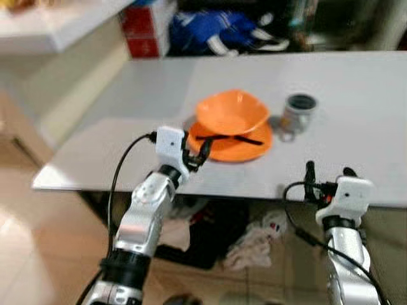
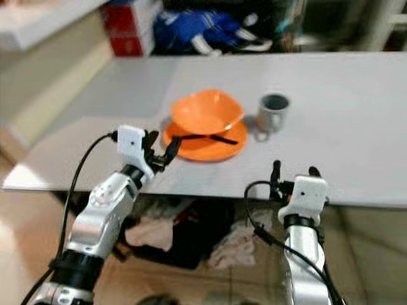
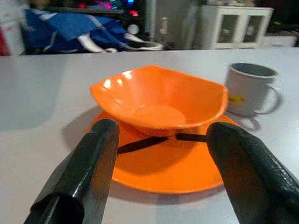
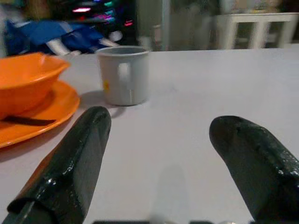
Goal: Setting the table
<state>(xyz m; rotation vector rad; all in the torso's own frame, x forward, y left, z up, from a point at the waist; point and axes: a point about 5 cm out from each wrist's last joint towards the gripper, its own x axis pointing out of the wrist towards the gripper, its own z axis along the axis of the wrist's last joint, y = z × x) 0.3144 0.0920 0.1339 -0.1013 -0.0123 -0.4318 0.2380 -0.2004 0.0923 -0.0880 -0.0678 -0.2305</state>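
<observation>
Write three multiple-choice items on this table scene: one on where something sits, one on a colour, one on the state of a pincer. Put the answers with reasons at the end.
1. Where does the orange bowl sit?
A. Inside the mug
B. On the orange plate
C. On the floor

2. What colour is the mug?
A. Grey
B. Red
C. Green

3. How does the left pincer stand?
A. Shut on the plate
B. Shut on the mug
C. Open, holding nothing

Answers:
1. B: the bowl rests on the plate, with a dark utensil lying across the plate beside it.
2. A: the mug is grey and stands on the white table to the bowl's right.
3. C: in the left wrist view its two fingers stand wide apart, short of the plate's rim.
</observation>
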